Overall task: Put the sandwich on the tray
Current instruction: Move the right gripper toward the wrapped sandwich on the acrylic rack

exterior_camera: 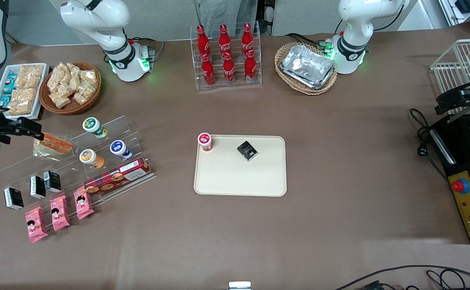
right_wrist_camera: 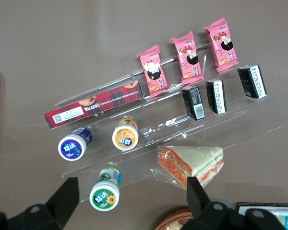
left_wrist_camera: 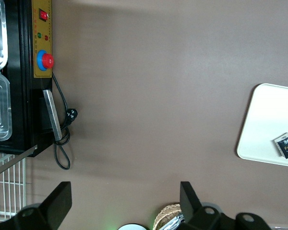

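Sandwich (exterior_camera: 53, 144) (right_wrist_camera: 192, 164) lies on clear stepped shelf (exterior_camera: 110, 131), toward working arm's end of table. Gripper (right_wrist_camera: 132, 203) hovers above it, fingers (right_wrist_camera: 66, 197) spread apart, holding nothing, no contact. Tray (exterior_camera: 241, 181) sits at table centre, well apart from sandwich.

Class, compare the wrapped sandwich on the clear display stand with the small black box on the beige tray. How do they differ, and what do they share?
The sandwich is a pale wedge with orange and green filling in clear wrap; the black box is dark, blocky and opaque. The sandwich lies on the clear stand, under the open gripper; the box sits on the tray. The sandwich looks larger. Both are packaged items lying untouched.
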Motion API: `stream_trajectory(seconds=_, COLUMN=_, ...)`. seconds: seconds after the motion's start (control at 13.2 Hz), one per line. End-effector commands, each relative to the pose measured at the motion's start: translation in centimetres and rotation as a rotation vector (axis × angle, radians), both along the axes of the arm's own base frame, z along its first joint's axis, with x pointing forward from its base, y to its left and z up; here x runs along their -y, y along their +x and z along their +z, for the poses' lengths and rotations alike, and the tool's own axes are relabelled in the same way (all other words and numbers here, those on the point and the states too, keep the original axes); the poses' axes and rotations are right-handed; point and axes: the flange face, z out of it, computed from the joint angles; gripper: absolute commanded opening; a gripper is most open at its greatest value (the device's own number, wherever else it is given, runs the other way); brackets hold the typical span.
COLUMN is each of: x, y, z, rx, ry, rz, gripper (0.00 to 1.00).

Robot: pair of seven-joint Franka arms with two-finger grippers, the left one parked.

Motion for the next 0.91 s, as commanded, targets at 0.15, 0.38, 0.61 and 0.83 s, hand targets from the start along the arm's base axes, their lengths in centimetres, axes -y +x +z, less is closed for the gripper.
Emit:
stream_trajectory(seconds=0.15, x=0.71, y=0.15, z=0.52, rx=-0.006, ry=-0.005, rz=-0.022, gripper=1.0)
stream_trajectory(seconds=0.38, x=0.35, y=0.4, z=0.62, rx=0.008, ry=-0.011, rz=-0.018, gripper=1.0)
stream_trajectory(seconds=0.61, x=0.09, y=0.56, z=1.32, rx=0.021, ry=-0.021, rz=-0.022, gripper=1.0)
stream_trajectory(seconds=0.83, x=0.44, y=0.68, z=1.11, rx=0.021, ry=-0.025, rz=-0.155, gripper=1.0)
